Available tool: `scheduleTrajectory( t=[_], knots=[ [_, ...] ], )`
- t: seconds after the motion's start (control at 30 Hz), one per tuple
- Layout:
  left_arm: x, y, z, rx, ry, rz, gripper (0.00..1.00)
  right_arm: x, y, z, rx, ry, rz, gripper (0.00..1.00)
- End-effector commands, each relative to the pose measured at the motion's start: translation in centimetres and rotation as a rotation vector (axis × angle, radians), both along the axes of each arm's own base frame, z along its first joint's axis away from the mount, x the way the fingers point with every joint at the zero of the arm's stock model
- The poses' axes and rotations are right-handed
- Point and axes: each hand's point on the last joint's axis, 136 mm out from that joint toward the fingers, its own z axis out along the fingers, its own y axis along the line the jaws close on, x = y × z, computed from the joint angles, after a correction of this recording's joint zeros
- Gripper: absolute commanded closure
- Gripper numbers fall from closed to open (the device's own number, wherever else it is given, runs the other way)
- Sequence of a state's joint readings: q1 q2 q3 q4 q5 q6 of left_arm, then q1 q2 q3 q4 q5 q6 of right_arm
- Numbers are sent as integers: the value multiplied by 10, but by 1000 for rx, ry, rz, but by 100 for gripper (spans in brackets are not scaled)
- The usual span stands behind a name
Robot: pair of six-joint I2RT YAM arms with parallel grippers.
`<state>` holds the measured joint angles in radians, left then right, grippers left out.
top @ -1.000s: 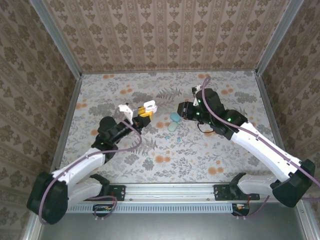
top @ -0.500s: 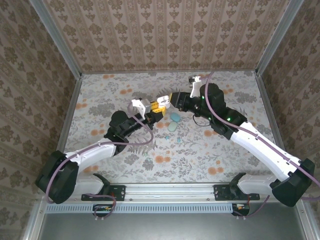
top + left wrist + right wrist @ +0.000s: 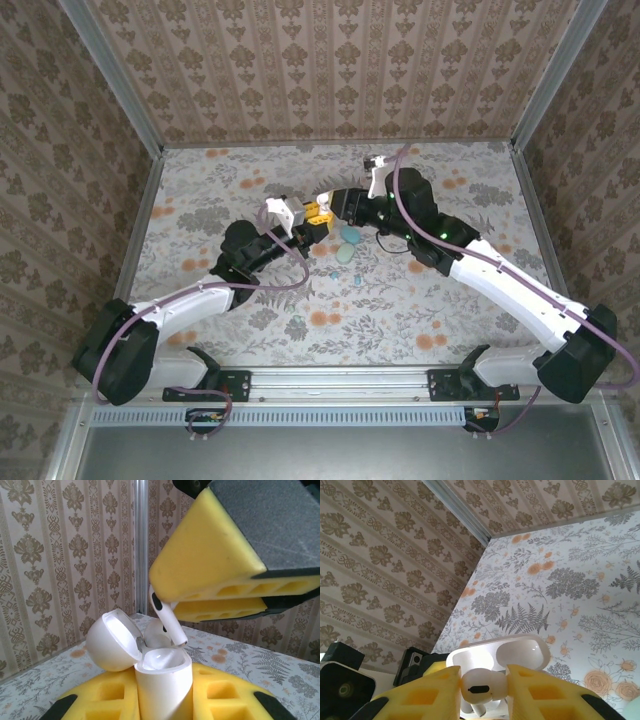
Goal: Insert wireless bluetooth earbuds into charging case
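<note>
Earbud (image 3: 168,621), white, hangs stem-down over the open case (image 3: 164,680), clamped at its head between the yellow pads of my right pincer (image 3: 483,680). My left pincer (image 3: 162,698) is closed on the white case from both sides and holds it upright, clear of the flowered surface (image 3: 420,300), with the lid (image 3: 112,641) swung back to the left. Seen from my left wrist, the stem tip sits just above the case's mouth; I cannot tell whether it touches the rim. From above, both pincers meet over the middle of the surface, toward its far half. Two teal cases (image 3: 349,236) lie on the surface just beside them, on the right.
</note>
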<state>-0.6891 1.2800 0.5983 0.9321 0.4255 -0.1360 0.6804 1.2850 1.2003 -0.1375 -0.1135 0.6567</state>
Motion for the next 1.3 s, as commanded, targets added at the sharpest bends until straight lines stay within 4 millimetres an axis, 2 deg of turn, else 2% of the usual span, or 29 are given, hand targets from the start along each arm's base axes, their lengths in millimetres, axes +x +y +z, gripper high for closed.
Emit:
scheduleTrajectory(
  t=[0.0, 0.23, 0.67, 0.97, 1.27],
  knots=[
    [-3, -1, 25, -38, -75, 2, 79, 0, 8, 23, 20, -63, 16, 70],
    [-4, -1, 26, -36, -78, 2, 79, 5, 6, 21, -8, -73, -16, 70],
    [-2, 1, 28, -45, -75, 17, 79, 7, 11, 0, -75, -41, -9, 70],
    [3, 5, 30, -62, -69, 54, 79, 2, 12, -10, -118, -29, 12, 70],
    [4, 8, 31, -67, -76, 71, 79, -6, 9, -12, -157, -34, 40, 68]
  ],
)
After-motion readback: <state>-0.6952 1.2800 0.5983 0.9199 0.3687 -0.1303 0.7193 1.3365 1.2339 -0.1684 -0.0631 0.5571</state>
